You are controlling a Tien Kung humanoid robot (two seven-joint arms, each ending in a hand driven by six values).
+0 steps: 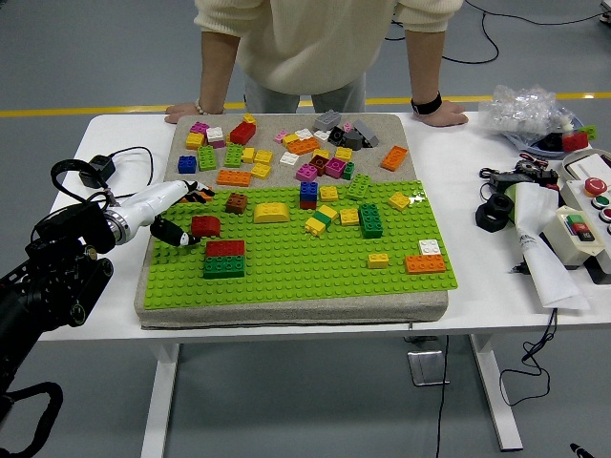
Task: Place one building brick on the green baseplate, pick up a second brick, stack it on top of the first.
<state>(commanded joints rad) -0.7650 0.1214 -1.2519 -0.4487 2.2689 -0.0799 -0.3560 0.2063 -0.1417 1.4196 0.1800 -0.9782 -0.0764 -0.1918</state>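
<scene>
The left hand (pixel 177 212) comes in from nine o'clock and sits at the left edge of the green baseplate (pixel 296 258), its dark fingers (pixel 164 232) curled round toward the red brick (pixel 206 226). The brick lies just off the fingertips at three o'clock from the hand, on the baseplate studs. Whether the fingers are pinching it or merely touching it I cannot tell from here; the thumb looks to be just beside its left face, and the rest of the hand is partly hidden by the white wrist.

At about five o'clock from that brick, close by, stands a red-on-green stack (pixel 224 259), its long axis running left to right across the plate. So the move ahead, as I judge it, turns on a short shift down and to the right, keeping the brick's length square with the stack's.

The right arm is nowhere to be seen. A person stands at the far side of the bench (pixel 115 134), one hand (pixel 179 113) and the other hand (pixel 441 116) resting flat on its far edge, clear of the loose bricks (pixel 286 148) heaped at twelve o'clock.
</scene>
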